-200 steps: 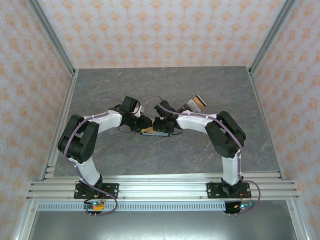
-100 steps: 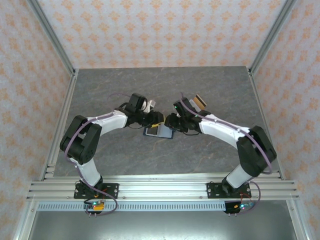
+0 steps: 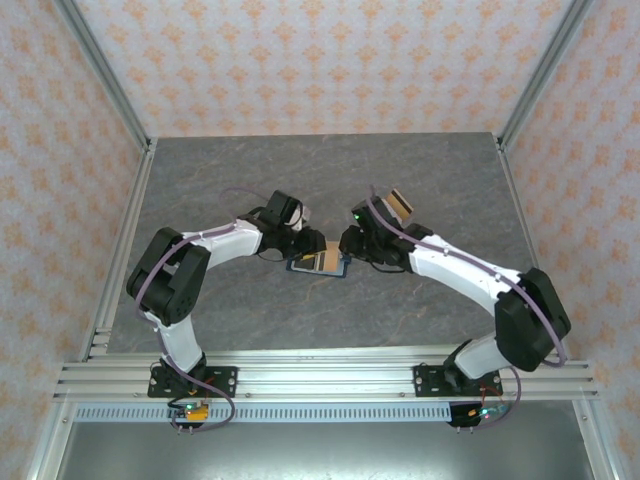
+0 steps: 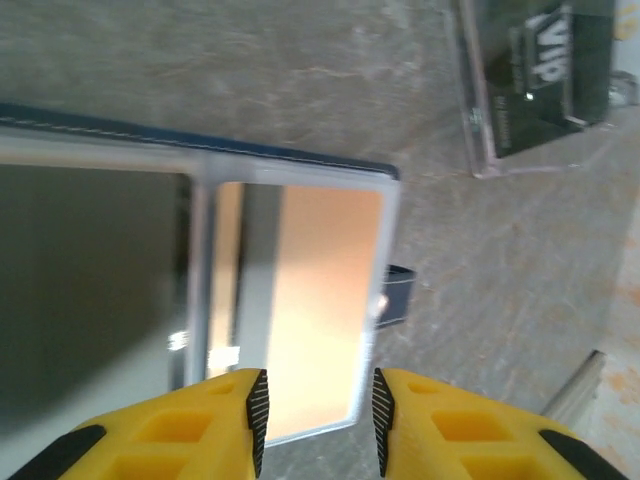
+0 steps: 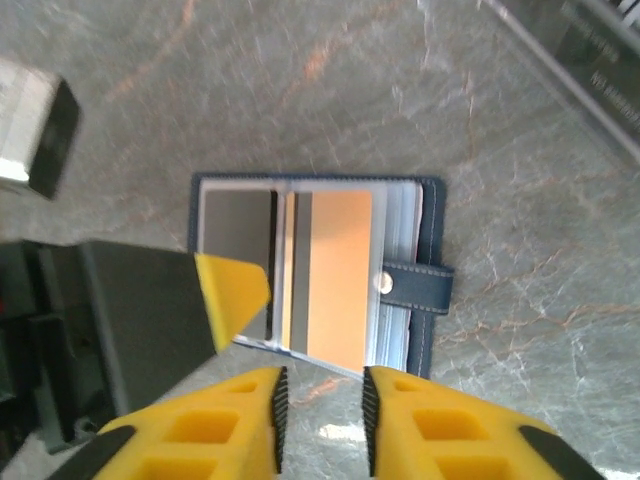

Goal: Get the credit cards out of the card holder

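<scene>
The navy card holder (image 3: 318, 264) lies open on the table, between my two grippers. Its clear sleeves show an orange-brown credit card (image 5: 340, 275) and a dark grey one (image 5: 237, 230), and the closure tab (image 5: 411, 283) sticks out at the right. My left gripper (image 4: 318, 420) hovers open over the orange card's corner (image 4: 320, 300). One of its yellow fingers (image 5: 232, 290) overlaps the holder's left page; I cannot tell whether it touches. Just off the holder's near edge, my right gripper (image 5: 322, 415) is open with bare table between its jaws.
A small stack of loose cards (image 3: 398, 203) lies behind the right gripper. A dark lettered item in clear casing (image 4: 540, 75) sits beyond the holder. The left gripper's wrist camera shows at the far left of the right wrist view.
The right gripper rose, leaving the holder open on the table. The right arm has stretched out from its folded pose.
</scene>
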Robot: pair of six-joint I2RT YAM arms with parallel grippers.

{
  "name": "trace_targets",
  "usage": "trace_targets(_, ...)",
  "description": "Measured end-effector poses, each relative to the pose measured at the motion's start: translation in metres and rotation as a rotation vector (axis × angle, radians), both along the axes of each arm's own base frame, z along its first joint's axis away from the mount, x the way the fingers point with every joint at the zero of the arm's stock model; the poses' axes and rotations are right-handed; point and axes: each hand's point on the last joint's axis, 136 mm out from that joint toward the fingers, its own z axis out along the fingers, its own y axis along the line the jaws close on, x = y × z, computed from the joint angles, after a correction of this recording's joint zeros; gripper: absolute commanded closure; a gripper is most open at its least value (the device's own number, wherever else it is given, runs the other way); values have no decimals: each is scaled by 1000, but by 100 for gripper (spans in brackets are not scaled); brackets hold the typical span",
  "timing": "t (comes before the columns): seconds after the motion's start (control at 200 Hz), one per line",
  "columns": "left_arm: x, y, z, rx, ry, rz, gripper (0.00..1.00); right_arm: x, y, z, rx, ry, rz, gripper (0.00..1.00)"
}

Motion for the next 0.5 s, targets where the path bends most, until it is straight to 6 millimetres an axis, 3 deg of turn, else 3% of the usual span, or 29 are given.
trace_targets(0.17, 0, 9, -6, 42, 12, 22, 69, -3, 24, -31, -48, 62, 49, 81)
trace_targets(0.5, 1, 8, -10, 42, 26, 26, 71, 5, 31, -74, -125, 136, 41, 82)
